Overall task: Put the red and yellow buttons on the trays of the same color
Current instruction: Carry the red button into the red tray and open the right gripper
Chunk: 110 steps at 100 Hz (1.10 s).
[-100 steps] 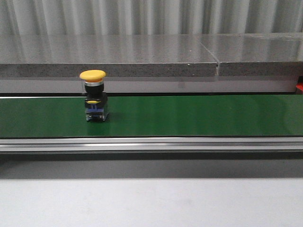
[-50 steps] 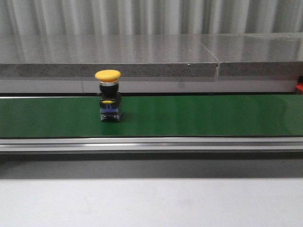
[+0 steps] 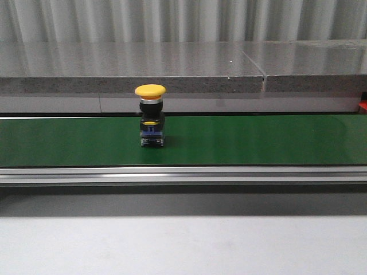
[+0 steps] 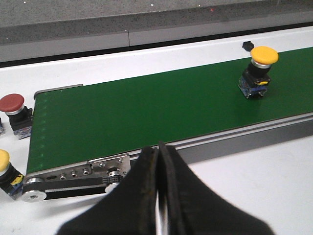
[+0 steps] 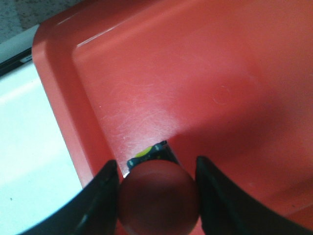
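Belt point(image 3: 258, 140): yellow button point(image 3: 151, 116) upright
Left gripper point(image 4: 159, 196): clenched, empty
Right gripper point(image 5: 156, 188): grasping red button point(image 5: 157, 198) over red tray point(image 5: 205, 73)

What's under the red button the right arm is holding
The red tray lies under the red button, which sits between the right fingers. Its cap hides the tray directly beneath, so contact cannot be seen.
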{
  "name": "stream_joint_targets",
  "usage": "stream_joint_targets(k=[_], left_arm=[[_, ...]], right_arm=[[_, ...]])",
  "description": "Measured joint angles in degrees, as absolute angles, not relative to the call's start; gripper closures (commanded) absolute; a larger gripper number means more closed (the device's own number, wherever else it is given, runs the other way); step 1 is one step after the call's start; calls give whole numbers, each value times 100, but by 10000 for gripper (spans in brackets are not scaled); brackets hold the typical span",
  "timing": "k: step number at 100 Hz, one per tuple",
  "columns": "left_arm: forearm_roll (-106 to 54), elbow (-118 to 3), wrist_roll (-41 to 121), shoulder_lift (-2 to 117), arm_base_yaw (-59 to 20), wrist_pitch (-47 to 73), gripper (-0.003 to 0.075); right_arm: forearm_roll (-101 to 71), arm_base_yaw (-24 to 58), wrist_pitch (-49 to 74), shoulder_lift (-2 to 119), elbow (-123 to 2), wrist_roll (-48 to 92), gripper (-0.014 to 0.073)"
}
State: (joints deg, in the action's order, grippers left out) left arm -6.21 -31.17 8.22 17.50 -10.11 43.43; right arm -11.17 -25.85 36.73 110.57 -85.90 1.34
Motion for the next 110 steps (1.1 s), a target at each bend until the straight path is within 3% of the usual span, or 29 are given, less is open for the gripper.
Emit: stream_joint_targets(k=[9, 28, 35, 75, 110], left_arm=[[-621, -3117, 822, 1750, -1011, 4343, 741], [-621, -3117, 822, 1750, -1011, 4343, 741], [-621, -3117, 822, 1750, -1011, 4343, 741], [-623, -3117, 822, 1750, -1011, 4343, 741], [-623, -3117, 822, 1750, -1011, 4343, 741]], right_arm=[[-1191, -2585, 3650, 11155, -8590, 134, 513], [-1270, -2585, 3650, 11274, -8590, 134, 115], [-1293, -2585, 3644, 11274, -8590, 134, 32], [-1302, -2585, 3738, 10995, -8560, 178, 13], [-1315, -2461, 3379, 9801, -7409, 317, 13]])
